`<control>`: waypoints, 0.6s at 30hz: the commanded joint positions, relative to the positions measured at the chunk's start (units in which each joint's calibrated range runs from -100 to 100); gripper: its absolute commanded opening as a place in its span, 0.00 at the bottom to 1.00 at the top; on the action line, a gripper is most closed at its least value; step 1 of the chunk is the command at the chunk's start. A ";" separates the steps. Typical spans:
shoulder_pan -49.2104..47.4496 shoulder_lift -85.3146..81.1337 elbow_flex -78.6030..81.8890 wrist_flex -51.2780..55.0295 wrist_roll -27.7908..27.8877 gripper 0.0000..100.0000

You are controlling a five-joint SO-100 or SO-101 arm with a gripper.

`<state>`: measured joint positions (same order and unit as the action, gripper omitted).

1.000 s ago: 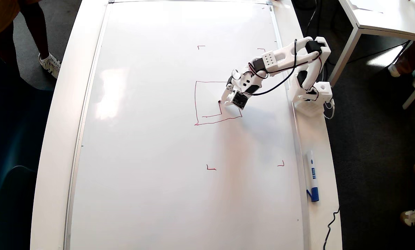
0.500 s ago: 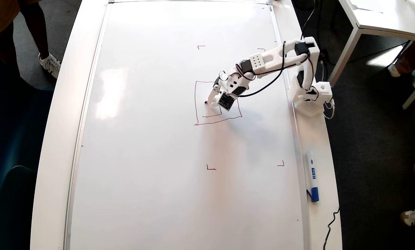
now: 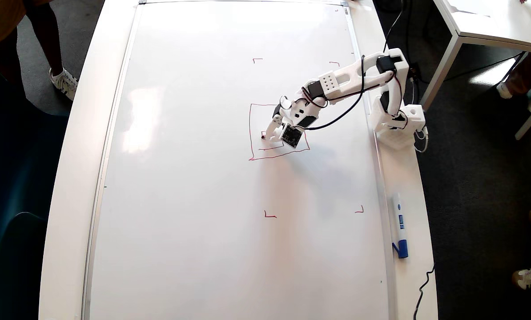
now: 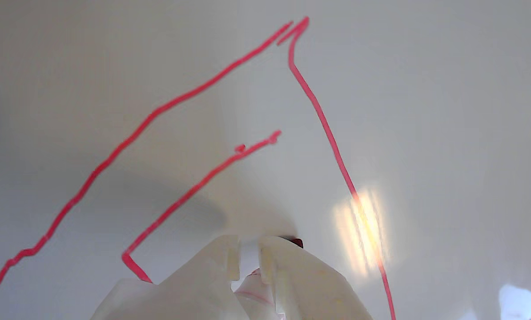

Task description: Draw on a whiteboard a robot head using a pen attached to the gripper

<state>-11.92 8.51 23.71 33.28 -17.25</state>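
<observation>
Closest in the wrist view, the gripper [image 4: 248,258] has its two white fingers pinched around the pen [image 4: 254,284], with a bit of the red tip poking out right at the board. Just past that there's the partial inner rectangle of the robot head [image 4: 203,182] and the outer square's corner further up.

From overhead, the gripper [image 3: 270,133] sits inside the square's left half, tip down on the whiteboard [image 3: 194,178]. I'd say we're maybe a third done: the outer square looks closed and one inner box is mostly drawn (three sides so far, the left one just begun). The other inner rectangles and the antenna bit are still missing. A blue-capped marker [image 3: 399,224] lies on the desk, well apart.
</observation>
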 commanded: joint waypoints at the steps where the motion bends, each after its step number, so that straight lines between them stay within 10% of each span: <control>1: -1.75 0.17 -2.24 0.35 -0.12 0.01; 18: -6.02 0.25 -2.87 0.17 -0.28 0.01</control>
<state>-17.72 8.94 22.80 33.45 -17.36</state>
